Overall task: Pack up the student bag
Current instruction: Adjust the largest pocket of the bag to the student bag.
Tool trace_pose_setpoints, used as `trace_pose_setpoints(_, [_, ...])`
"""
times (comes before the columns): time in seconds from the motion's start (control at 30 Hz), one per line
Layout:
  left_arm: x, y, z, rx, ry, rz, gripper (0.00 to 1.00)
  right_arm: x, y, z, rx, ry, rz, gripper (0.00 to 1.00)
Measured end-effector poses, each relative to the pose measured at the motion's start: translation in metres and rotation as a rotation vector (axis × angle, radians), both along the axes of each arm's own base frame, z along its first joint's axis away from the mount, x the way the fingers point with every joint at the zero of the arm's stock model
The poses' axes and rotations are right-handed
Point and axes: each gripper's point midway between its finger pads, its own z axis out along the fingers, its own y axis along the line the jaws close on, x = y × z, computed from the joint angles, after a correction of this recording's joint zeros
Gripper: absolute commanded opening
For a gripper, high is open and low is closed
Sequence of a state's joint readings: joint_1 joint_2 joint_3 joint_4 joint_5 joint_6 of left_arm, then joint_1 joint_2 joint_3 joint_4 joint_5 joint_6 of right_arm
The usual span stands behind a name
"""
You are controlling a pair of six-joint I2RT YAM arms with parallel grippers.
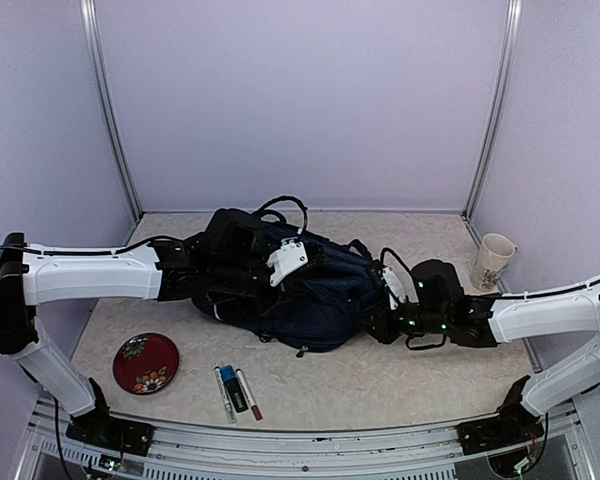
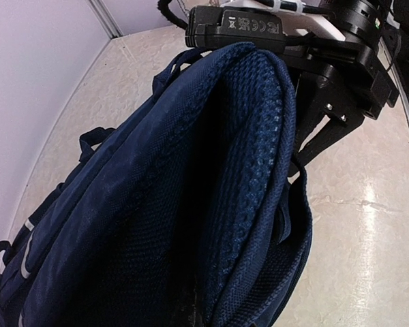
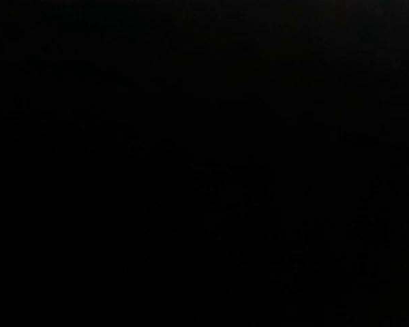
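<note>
Markers (image 1: 237, 391) and a red plate (image 1: 146, 362) lie on the desk (image 1: 380, 380) in front of a navy backpack (image 1: 310, 300); a mug (image 1: 492, 262) stands far right. The backpack lies mid-desk, long axis left to right. The left pincer (image 1: 280, 266) pinches its padded edge. The right pincer (image 1: 385, 322) is at its right end, but I cannot tell its state.

place: robot lab cell | cues: plain lilac walls (image 1: 300, 100); aluminium posts (image 1: 110, 110); table-bolted arms (image 1: 90, 275)

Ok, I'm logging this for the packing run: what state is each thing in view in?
student bag: lying on the table, one edge lifted.
left gripper: shut on the student bag's edge.
right gripper: at the bag, can't tell whether open or shut.
mug: upright.
red plate: flat on the table.
pens: lying loose, unpacked.
</note>
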State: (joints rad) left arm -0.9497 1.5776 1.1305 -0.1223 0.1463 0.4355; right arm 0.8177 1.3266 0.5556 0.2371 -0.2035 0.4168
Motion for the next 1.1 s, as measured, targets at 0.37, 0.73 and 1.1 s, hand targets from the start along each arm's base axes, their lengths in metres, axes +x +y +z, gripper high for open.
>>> trace_pose_setpoints(0.37, [0.000,0.000,0.001,-0.002,0.000,0.000,0.00,-0.003,0.004,0.006,0.019,-0.007,0.028,0.25])
trace_pose_setpoints(0.73, [-0.001,-0.001,0.001,-0.005,0.001,-0.004,0.00,0.000,0.007,0.016,0.057,-0.028,0.020,0.03])
trace_pose_setpoints(1.1, [-0.013,-0.011,0.016,-0.022,-0.060,-0.041,0.52,-0.003,0.006,0.027,0.075,-0.044,0.025,0.00])
